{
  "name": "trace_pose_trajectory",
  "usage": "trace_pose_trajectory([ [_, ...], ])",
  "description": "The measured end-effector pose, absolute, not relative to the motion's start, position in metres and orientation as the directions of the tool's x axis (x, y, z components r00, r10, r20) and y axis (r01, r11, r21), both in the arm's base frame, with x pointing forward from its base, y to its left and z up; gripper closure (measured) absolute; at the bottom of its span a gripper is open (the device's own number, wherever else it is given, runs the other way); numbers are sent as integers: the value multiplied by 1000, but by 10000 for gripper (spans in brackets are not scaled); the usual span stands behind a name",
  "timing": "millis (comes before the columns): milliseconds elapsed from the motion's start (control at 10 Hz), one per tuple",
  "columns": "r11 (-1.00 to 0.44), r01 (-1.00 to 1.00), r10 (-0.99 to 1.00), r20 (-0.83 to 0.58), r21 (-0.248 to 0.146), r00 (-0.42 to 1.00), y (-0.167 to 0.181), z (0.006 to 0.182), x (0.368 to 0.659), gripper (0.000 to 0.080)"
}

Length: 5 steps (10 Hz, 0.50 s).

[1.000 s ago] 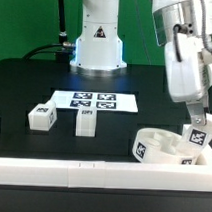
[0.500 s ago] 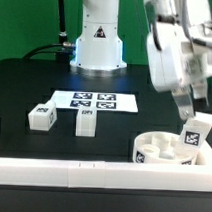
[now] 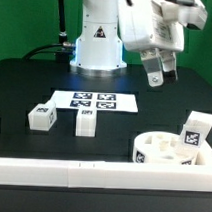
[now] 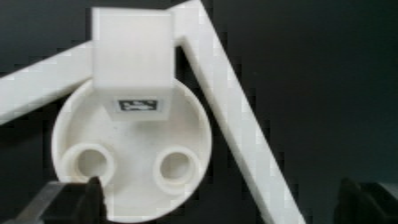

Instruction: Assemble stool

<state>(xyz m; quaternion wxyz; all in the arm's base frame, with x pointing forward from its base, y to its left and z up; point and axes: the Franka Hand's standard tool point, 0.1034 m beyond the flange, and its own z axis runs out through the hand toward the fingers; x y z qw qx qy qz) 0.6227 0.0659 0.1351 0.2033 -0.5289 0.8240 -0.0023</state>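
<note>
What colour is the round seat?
The seat is white, with a black-and-white tag; the exterior view shows it best.

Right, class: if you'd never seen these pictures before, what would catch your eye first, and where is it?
The gripper hangs open high above the black table, holding nothing. At the exterior view's right, the round seat disc sits by the front rail with one leg set in a socket and two sockets empty. Two loose legs lie at the exterior view's left, near the marker board.

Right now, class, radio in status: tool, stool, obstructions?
Tool open, empty. One leg set in seat disc; two loose legs near marker board. No obstruction seen.
</note>
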Motion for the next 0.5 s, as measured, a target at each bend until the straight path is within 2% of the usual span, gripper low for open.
trace_pose_trajectory([
  [400,435,-874,-874,-332,-217,-353,68,135,623,151],
  [500,387,-893,-896,-323,-230,-305,67,136,622,151],
])
